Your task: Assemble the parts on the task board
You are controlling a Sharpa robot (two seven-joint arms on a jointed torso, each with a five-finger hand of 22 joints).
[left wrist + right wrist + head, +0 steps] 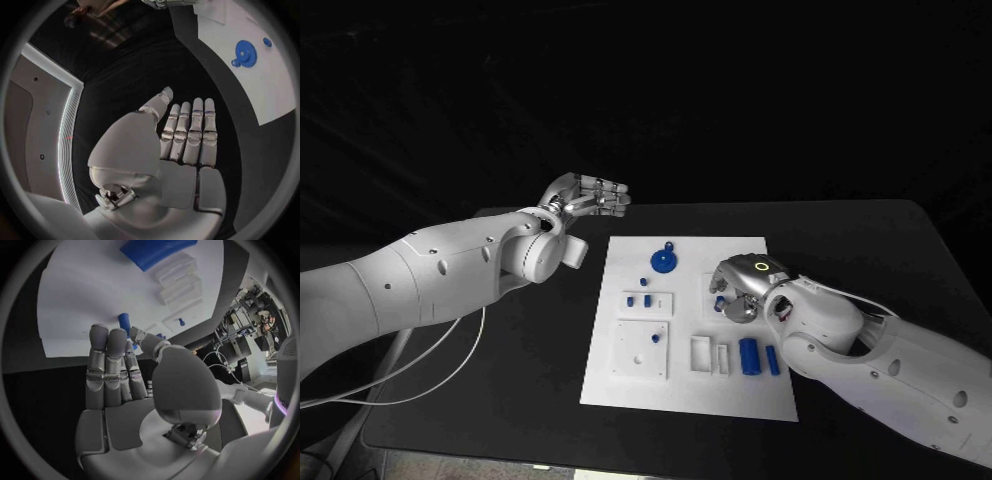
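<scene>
The white task board [687, 385] lies mid-table. On it are a blue gear [666, 262], small blue pegs [640, 298] and two blue cylinders [760, 355]. My right hand [740, 288] hovers low over the board's right side, fingertips down beside a blue peg [720, 300]. In the right wrist view the fingers [109, 360] are bent and the thumb sits against that peg [124, 321]; whether it is pinched is hidden. My left hand [589, 196] is raised off the board's far left corner, its fingers [190, 132] straight with nothing in them. The gear [245, 51] lies to its right.
A white square plate [642, 348] and narrow white slots [708, 354] sit on the board's near half. A larger blue piece [153, 251] lies on the board [81, 295] ahead of the right hand. Black table [488, 400] surrounds the board.
</scene>
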